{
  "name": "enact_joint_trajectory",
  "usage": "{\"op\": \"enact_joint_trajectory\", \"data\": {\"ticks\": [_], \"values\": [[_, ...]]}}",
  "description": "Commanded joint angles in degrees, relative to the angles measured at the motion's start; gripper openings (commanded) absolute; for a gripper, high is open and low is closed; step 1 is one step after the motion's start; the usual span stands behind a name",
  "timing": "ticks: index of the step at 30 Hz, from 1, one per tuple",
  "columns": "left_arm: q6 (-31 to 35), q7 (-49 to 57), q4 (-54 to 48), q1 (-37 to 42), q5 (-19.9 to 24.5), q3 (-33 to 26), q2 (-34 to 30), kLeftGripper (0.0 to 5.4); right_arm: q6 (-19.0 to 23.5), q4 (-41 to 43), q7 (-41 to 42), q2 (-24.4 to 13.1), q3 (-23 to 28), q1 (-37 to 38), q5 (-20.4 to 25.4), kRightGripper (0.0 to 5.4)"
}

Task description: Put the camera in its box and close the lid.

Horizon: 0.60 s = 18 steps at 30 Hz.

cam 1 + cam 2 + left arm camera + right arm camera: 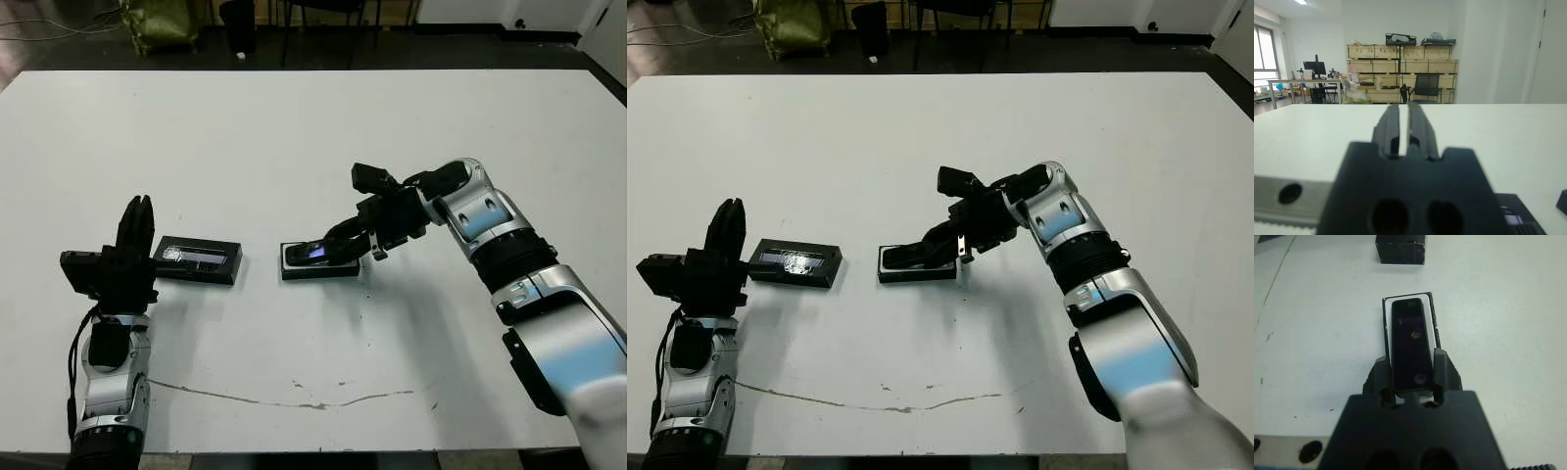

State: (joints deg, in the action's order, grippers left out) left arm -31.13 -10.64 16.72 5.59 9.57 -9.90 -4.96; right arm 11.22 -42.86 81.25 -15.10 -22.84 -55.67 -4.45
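While R fingers (1411, 374) grip camera (1410, 342) over box (1433, 313) | L fingers (1400, 128) closed, empty

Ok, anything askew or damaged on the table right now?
Nothing damaged or spilled. The camera sits tilted in the box, one end raised between the right gripper fingers. The lid lies flat beside the left gripper.

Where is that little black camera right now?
The camera sits near the table's middle, over the white-lined box, gripped at one end by the right end effector. The lid lies apart, toward the robot's left.
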Motion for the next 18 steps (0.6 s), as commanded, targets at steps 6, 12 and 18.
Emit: {"op": "enact_joint_trajectory", "data": {"ticks": [6,12,18], "values": [[0.9,-0.1,2.4,-2.8,-0.2,0.6,0.8,0.0,-1.9,0.5,-1.0,0.3,-0.8,0.9,-0.7,0.33],[0.3,0.2,2.7,-2.8,-0.7,0.6,0.8,0.0,-2.3,1.8,-2.1,0.5,-1.2,1.9,-1.1,0.33],[0.4,0.2,2.5,-3.0,-0.6,0.7,0.9,0.0,-2.8,3.1,-3.3,0.6,-1.2,3.2,-1.0,0.33]]}}
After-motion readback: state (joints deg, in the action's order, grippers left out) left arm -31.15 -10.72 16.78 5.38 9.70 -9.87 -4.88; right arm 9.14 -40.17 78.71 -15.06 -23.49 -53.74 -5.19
